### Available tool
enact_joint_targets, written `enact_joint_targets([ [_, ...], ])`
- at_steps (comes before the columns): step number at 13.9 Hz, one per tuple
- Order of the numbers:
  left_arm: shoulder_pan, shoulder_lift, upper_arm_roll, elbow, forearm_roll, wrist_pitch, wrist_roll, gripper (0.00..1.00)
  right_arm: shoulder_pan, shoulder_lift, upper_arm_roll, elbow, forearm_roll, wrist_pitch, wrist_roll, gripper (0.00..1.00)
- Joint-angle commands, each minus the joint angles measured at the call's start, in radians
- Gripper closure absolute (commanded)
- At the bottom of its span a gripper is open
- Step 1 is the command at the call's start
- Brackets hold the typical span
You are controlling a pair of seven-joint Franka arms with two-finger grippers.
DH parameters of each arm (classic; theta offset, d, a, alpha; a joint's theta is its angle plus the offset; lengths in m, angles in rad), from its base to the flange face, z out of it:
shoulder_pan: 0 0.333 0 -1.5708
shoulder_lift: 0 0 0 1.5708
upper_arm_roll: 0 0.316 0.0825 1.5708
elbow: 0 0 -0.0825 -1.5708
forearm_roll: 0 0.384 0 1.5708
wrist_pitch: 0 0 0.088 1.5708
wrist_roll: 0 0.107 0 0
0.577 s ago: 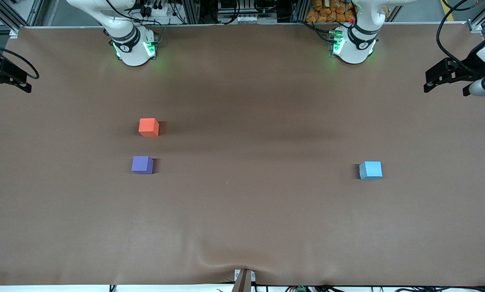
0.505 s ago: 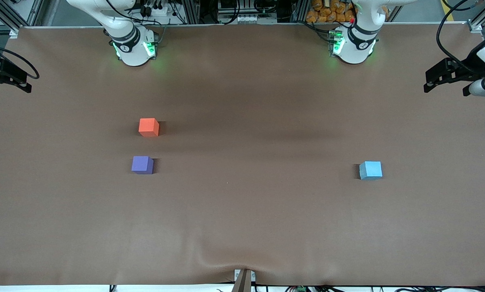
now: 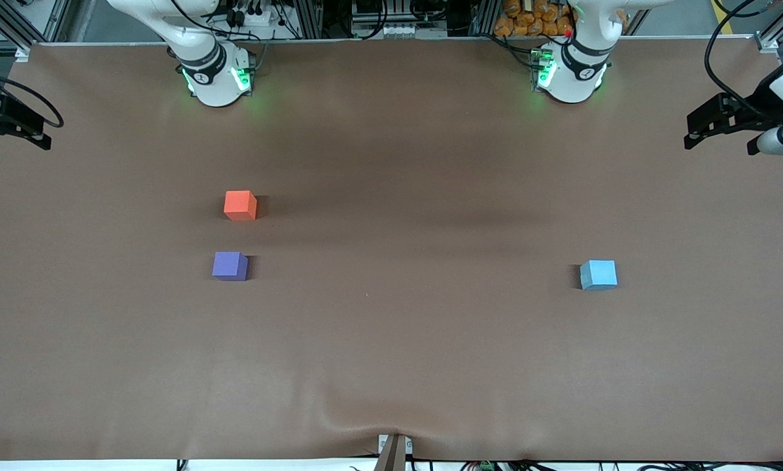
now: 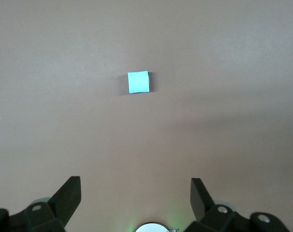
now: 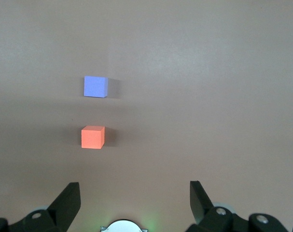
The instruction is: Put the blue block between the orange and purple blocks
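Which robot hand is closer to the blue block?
Left. The left gripper hangs open, high over the blue block's end of the table; the right gripper, also open, is up over the other end.

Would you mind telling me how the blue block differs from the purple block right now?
Colour: the blue block is light sky-blue, the purple block a darker violet. Place: the blue block sits alone toward the left arm's end of the table; the purple block sits toward the right arm's end, beside the orange block and nearer the front camera than it. Both are small matte cubes of like size, resting flat, untouched.
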Motion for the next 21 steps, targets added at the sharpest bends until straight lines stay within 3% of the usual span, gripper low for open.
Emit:
enact_joint_targets([
  [1,0.002,0.038,-0.002,0.01,0.026,-0.01,-0.011,0.0,0.004,0.002,0.0,0.007,-0.01,-0.008,0.004,0.0],
  [4,0.011,0.132,0.004,0.01,0.027,0.038,-0.009,0.0,0.004,0.002,0.0,0.007,-0.01,-0.011,0.004,0.0],
  [12,0.02,0.492,0.007,-0.004,0.075,0.322,-0.017,0.0,0.001,0.003,-0.003,0.007,-0.008,-0.015,0.004,0.0],
  [15,0.022,0.591,0.006,-0.007,0.073,0.401,-0.104,0.0,0.001,0.003,-0.003,0.007,-0.008,-0.015,0.002,0.0],
  [21,0.014,0.68,0.004,-0.101,0.064,0.527,-0.178,0.0,0.001,0.003,-0.003,0.007,-0.008,-0.015,0.002,0.0],
])
